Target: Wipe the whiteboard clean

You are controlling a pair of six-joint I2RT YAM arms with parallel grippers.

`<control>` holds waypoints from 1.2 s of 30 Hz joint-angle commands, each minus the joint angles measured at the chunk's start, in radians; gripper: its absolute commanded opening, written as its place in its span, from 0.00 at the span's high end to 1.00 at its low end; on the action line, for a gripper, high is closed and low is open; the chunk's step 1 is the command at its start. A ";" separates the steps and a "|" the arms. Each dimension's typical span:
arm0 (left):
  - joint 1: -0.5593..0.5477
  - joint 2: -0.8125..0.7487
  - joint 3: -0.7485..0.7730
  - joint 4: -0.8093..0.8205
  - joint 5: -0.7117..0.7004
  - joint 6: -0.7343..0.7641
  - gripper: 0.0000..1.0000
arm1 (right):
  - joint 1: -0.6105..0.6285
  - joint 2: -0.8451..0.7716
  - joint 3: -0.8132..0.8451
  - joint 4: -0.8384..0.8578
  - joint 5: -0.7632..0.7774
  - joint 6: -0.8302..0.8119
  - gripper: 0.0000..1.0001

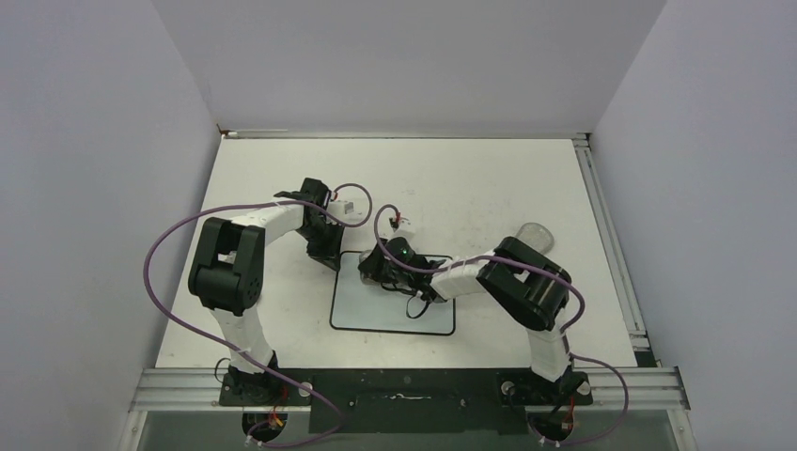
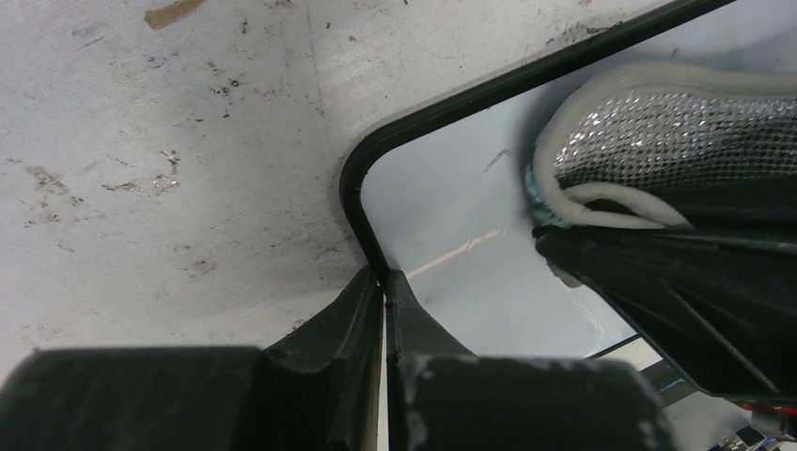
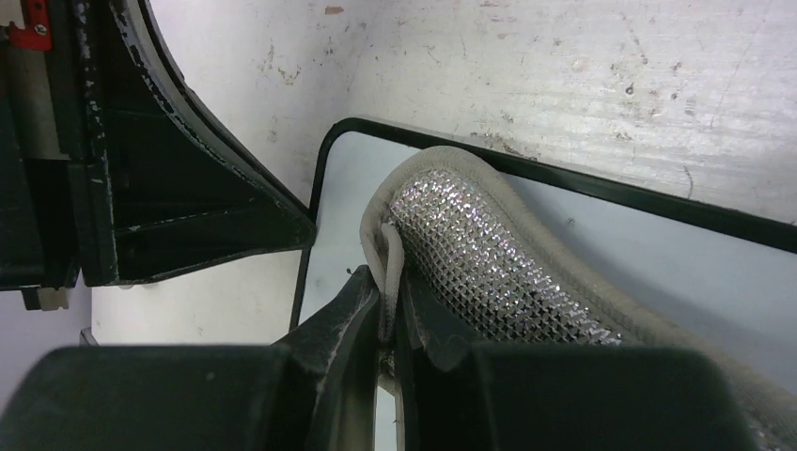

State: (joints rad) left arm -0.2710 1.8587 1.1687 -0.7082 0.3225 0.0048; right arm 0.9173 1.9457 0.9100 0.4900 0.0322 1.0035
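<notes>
The whiteboard lies flat at the table's middle, with its black rim and rounded far-left corner in the left wrist view. My left gripper is shut, its tips resting on the board's left rim just below that corner. My right gripper is shut on the white edge of a silver mesh eraser pad, with the jaws pinching its folded border. The pad lies on the board's far-left area. A faint short dark mark shows beside the pad.
A round, flat, greyish see-through disc lies on the table to the right of the board. The table top is scuffed and stained. Purple cables loop from both arms. Metal rails run along the right and near edges.
</notes>
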 commanded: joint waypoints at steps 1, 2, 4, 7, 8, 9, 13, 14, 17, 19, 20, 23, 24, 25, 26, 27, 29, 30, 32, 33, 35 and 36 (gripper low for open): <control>0.001 0.022 -0.030 0.013 -0.059 0.042 1.00 | -0.034 -0.001 0.007 -0.158 -0.015 -0.029 0.95; 0.002 0.020 -0.030 0.014 -0.057 0.041 1.00 | -0.059 -0.031 -0.039 -0.165 -0.007 -0.037 0.95; 0.004 0.015 -0.032 0.014 -0.053 0.041 1.00 | -0.131 -0.119 -0.149 -0.171 -0.011 -0.045 0.95; 0.005 0.011 -0.036 0.020 -0.045 0.039 1.00 | -0.233 -0.306 -0.314 -0.201 -0.006 -0.074 0.95; 0.005 0.012 -0.038 0.022 -0.041 0.037 1.00 | -0.258 -0.355 -0.356 -0.224 0.000 -0.086 0.95; 0.006 0.013 -0.038 0.023 -0.038 0.037 1.00 | -0.278 -0.402 -0.389 -0.245 0.004 -0.097 0.95; 0.003 0.016 -0.040 0.031 -0.034 0.036 1.00 | -0.300 -0.466 -0.445 -0.266 0.010 -0.106 0.95; 0.004 0.017 -0.040 0.029 -0.033 0.034 1.00 | -0.297 -0.448 -0.439 -0.257 0.007 -0.099 0.95; 0.003 0.017 -0.035 0.027 -0.032 0.035 1.00 | -0.243 -0.343 -0.380 -0.193 -0.002 -0.063 0.95; 0.003 0.016 -0.033 0.026 -0.036 0.038 1.00 | -0.184 -0.238 -0.283 -0.164 -0.001 -0.050 0.95; 0.004 0.017 -0.034 0.027 -0.036 0.040 1.00 | -0.154 -0.184 -0.225 -0.158 0.001 -0.047 0.95; 0.003 0.021 -0.035 0.023 -0.029 0.041 1.00 | -0.071 -0.017 -0.031 -0.132 -0.013 -0.031 0.95; 0.004 0.023 -0.034 0.024 -0.026 0.041 1.00 | -0.047 0.040 0.036 -0.125 -0.023 -0.029 0.95; 0.004 0.022 -0.035 0.025 -0.025 0.039 1.00 | -0.027 0.089 0.127 -0.123 -0.024 -0.030 0.95; 0.005 0.022 -0.037 0.026 -0.022 0.038 1.00 | -0.007 0.133 0.190 -0.125 -0.025 -0.033 0.95; 0.005 0.022 -0.038 0.027 -0.023 0.035 1.00 | 0.008 0.175 0.248 -0.132 -0.054 -0.036 0.95; 0.006 0.022 -0.040 0.029 -0.024 0.030 1.00 | 0.030 0.241 0.344 -0.157 -0.079 -0.045 0.95; 0.009 0.022 -0.039 0.031 -0.026 0.027 1.00 | 0.035 0.260 0.366 -0.168 -0.086 -0.048 0.95; 0.014 0.019 -0.041 0.033 -0.031 0.023 1.00 | 0.035 0.237 0.333 -0.159 -0.090 -0.046 0.95; 0.015 0.016 -0.041 0.033 -0.033 0.023 1.00 | 0.031 0.210 0.291 -0.145 -0.087 -0.044 0.95; 0.015 0.014 -0.045 0.037 -0.036 0.024 1.00 | 0.005 0.127 0.170 -0.111 -0.079 -0.036 0.95; 0.016 0.013 -0.046 0.037 -0.038 0.025 1.00 | -0.014 0.083 0.094 -0.094 -0.079 -0.033 0.95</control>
State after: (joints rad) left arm -0.2516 1.8542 1.1580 -0.7052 0.3412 0.0021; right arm 0.9348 2.1487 1.2068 0.4446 -0.0082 0.9691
